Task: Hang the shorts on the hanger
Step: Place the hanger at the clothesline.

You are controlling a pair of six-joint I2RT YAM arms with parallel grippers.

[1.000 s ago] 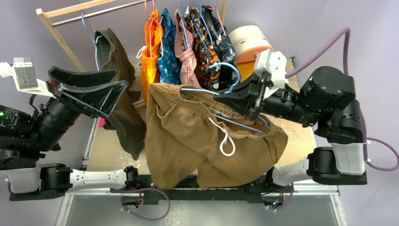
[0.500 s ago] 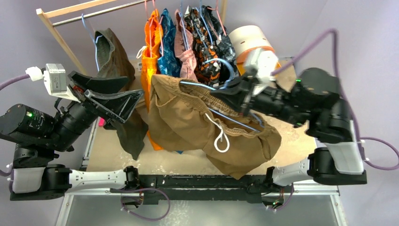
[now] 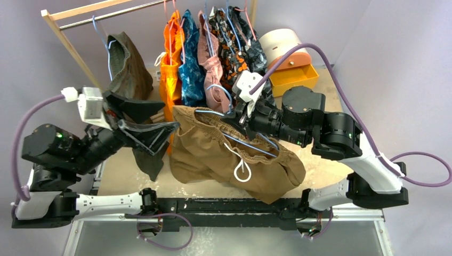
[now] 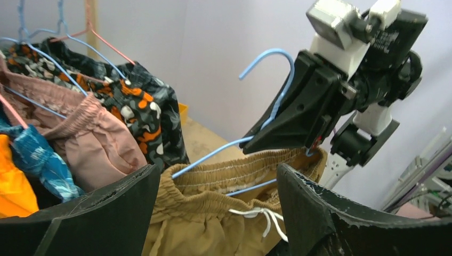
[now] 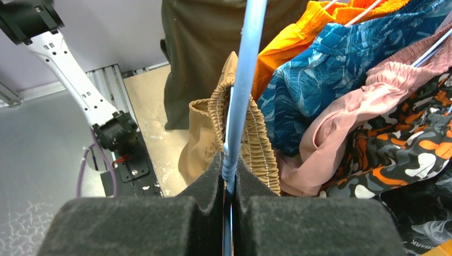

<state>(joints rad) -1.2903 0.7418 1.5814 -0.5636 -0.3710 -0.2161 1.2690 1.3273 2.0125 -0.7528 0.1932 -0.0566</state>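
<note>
The tan-brown shorts hang by their gathered waistband on the light-blue hanger, white drawstring dangling in front. My right gripper is shut on the hanger's neck just below the hook; in the right wrist view the blue wire is pinched between the foam pads. My left gripper stands open at the left end of the waistband. From the left wrist, the waistband lies beyond the spread fingers; I cannot tell whether they touch.
Behind hangs a wooden rail with a dark olive garment, orange shorts and blue, pink and patterned clothes close to the hanger's hook. An orange box and a white round container stand at back right.
The right gripper has carried the hanger and shorts left and down. The left gripper has swung right to the waistband and opened slightly wider.
</note>
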